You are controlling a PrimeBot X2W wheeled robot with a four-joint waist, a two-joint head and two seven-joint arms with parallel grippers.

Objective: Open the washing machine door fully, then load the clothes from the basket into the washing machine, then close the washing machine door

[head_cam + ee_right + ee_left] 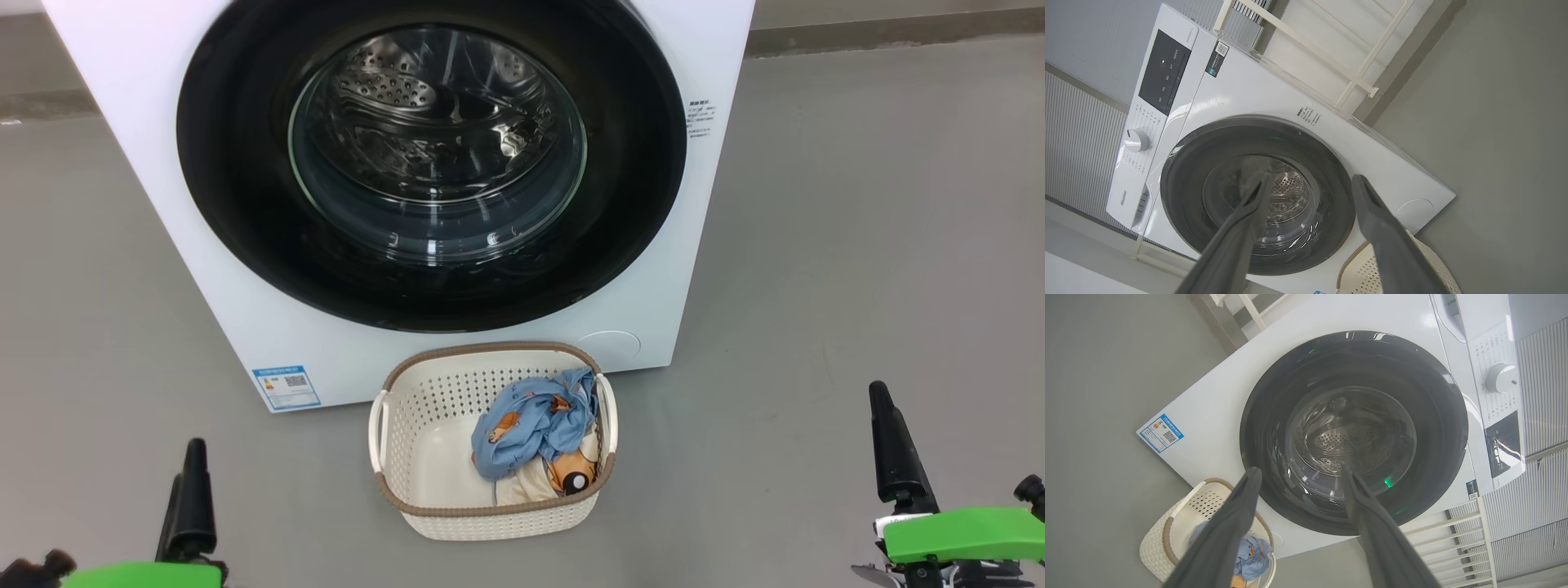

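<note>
A big white front-loading washing machine (147,163) stands on a grey floor (857,286), its round glossy black door (237,180) shut. At the door's 6 o'clock sits a cream perforated plastic basket (433,392). It holds a light blue printed garment (531,425) and a cream garment (518,490) toward its 3 o'clock side. The left gripper (1301,477) and right gripper (1312,181) both gape wide, holding nothing.

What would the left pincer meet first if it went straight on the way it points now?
Most likely the closed washing machine door; nothing shows in between, but depth is unclear.
</note>
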